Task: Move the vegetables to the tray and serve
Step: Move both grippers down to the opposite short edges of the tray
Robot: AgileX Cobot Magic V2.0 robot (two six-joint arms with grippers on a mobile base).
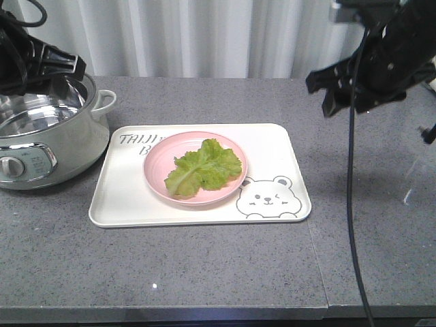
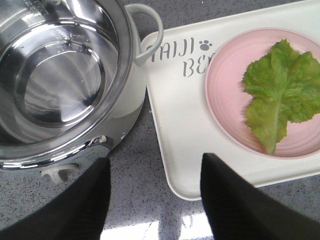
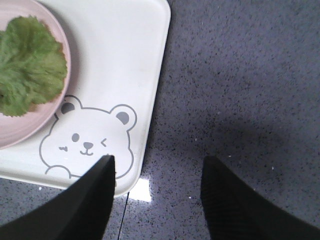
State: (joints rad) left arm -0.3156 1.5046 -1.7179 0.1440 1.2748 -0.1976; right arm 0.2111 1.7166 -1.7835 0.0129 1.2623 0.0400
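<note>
Vegetables [image 1: 204,165] on pink plate [image 1: 158,178], on tray [image 1: 122,204], atop speckled grey counter [image 1: 204,272].

You have the tray [image 1: 129,197] lying flat on the counter [image 1: 204,272]. A plate [image 1: 158,180] sits on the tray near its middle, and the vegetables [image 1: 204,165] lie in the plate. A pot [image 1: 68,139] stands on the counter just left of the tray, its handle by the tray's back left corner. The left gripper [image 1: 65,65] hangs over the pot's rim. The right gripper [image 1: 340,88] hangs behind and right of the tray.
</note>
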